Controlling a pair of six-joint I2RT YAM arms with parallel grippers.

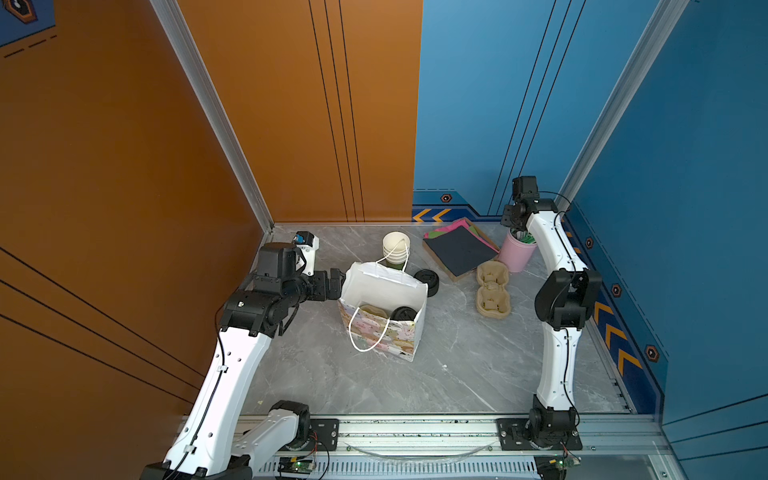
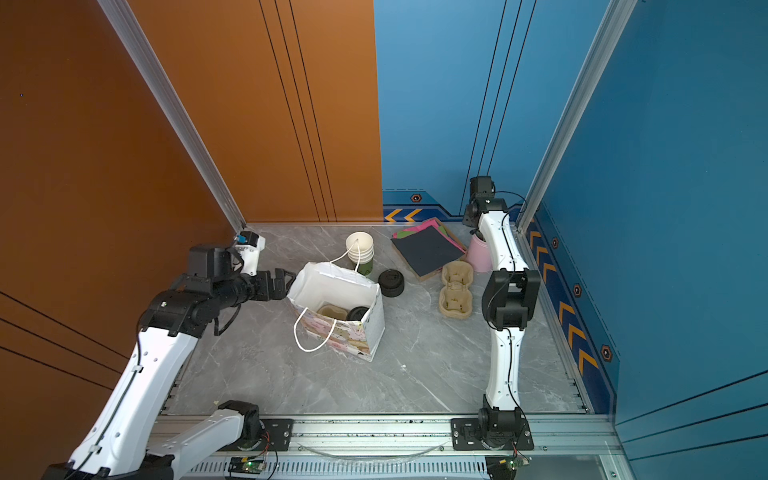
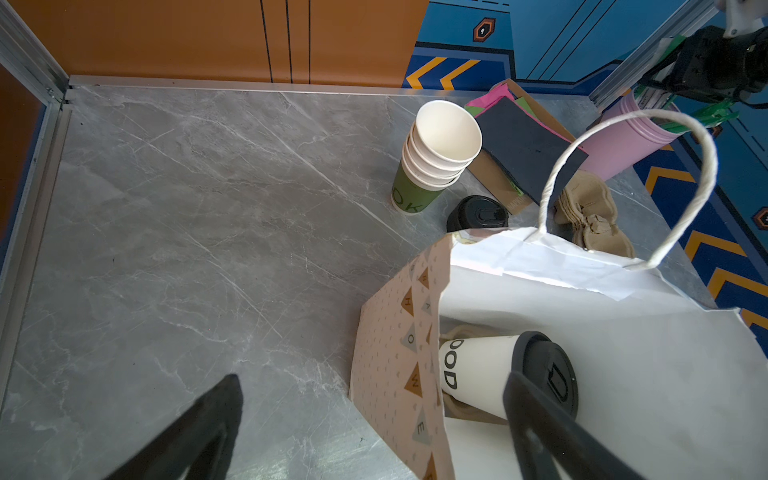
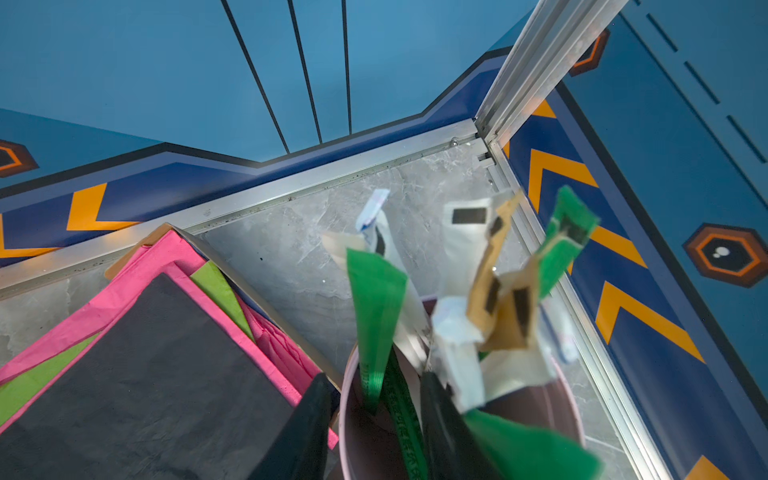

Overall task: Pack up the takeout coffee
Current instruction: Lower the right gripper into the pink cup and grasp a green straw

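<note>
The takeout coffee (image 3: 478, 370), a white paper cup with a black sip lid (image 1: 403, 313), stands inside the open paper bag (image 1: 386, 286) in a brown pulp carrier. My left gripper (image 3: 374, 384) is wide open at the bag's left side (image 2: 286, 282); both fingers are outside the bag, up by its top edge. My right gripper (image 4: 376, 382) is at the back right over a pink cup (image 1: 517, 253) of packets. Its jaws are part open, straddling the pink rim (image 4: 345, 399) and a green packet (image 4: 374, 299).
Behind the bag stand a stack of lidless cups (image 1: 396, 249) with a green one lowest and a pile of black lids (image 1: 427, 281). A tray of coloured napkins (image 1: 459, 249) and pulp cup carriers (image 1: 492, 291) lie to the right. Walls close the back and both sides.
</note>
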